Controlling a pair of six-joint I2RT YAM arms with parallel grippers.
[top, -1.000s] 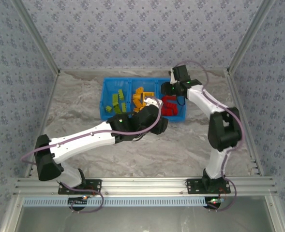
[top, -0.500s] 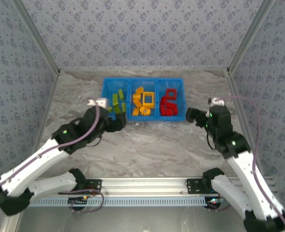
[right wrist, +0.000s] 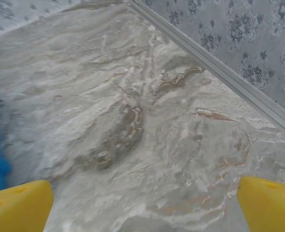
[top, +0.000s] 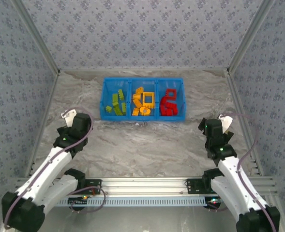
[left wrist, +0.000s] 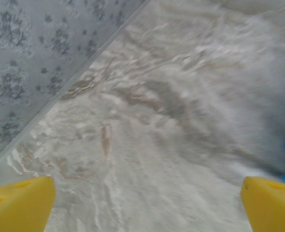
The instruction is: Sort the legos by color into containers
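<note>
Green, orange, red legos (top: 143, 103) (blue bin (top: 132, 117))

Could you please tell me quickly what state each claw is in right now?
Left claw: open, holding nothing.
Right claw: open, holding nothing.

Bare marble tabletop (top: 147, 145) stretches between the left arm (top: 50, 164) and the right arm (top: 229, 166), both folded at the near corners, and runs open up to the blue bin (top: 142, 117). The bin stands at the far centre, with strips of table on either side. Patterned walls (top: 16, 96) close left, right and back. Legos (top: 143, 102) cover much of each compartment floor.
</note>
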